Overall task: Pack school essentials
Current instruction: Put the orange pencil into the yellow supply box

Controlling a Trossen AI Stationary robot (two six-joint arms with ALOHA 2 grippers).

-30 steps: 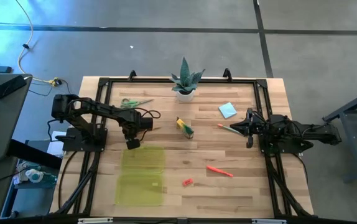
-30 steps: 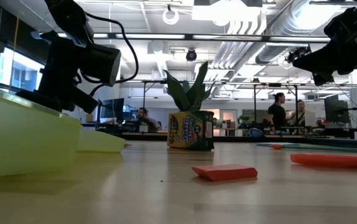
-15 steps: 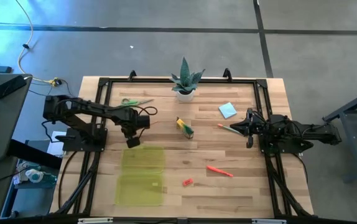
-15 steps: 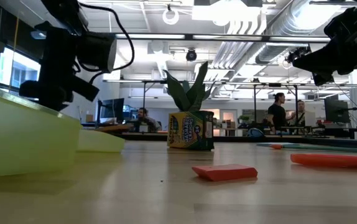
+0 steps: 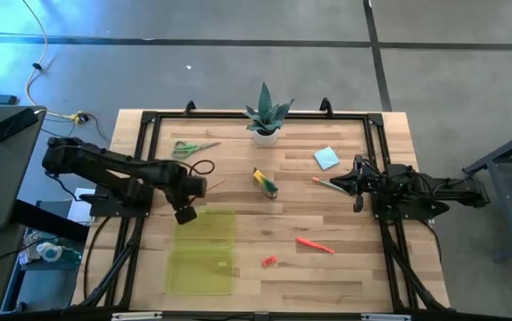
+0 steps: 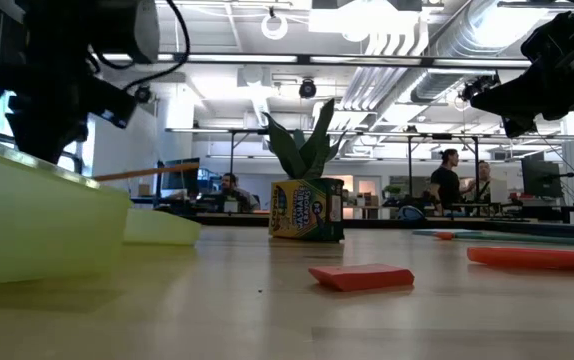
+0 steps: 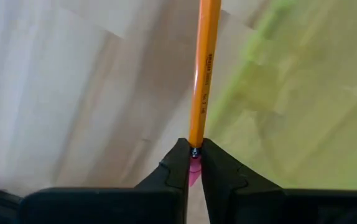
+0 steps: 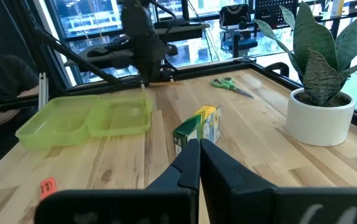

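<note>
you've got one orange pencil (image 7: 202, 74) clamped at its eraser end in the left gripper (image 7: 192, 163), hanging at the edge of the open yellow-green case (image 5: 204, 251) — nothing is packed yet. scissors (image 5: 192, 147), crayon box (image 5: 265, 181), note pad (image 5: 326, 158), marker (image 5: 314, 244) and eraser (image 5: 268, 261) wait on the table; the right gripper (image 8: 198, 158) idles closed, empty.

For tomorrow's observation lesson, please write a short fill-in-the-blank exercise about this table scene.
1. The left pincer is shut on an orange ____.
2. The crayon box stands between the scissors and the light blue ____.
3. The snake plant grows in a ____ pot.

Missing words: pencil; note pad; white
</note>
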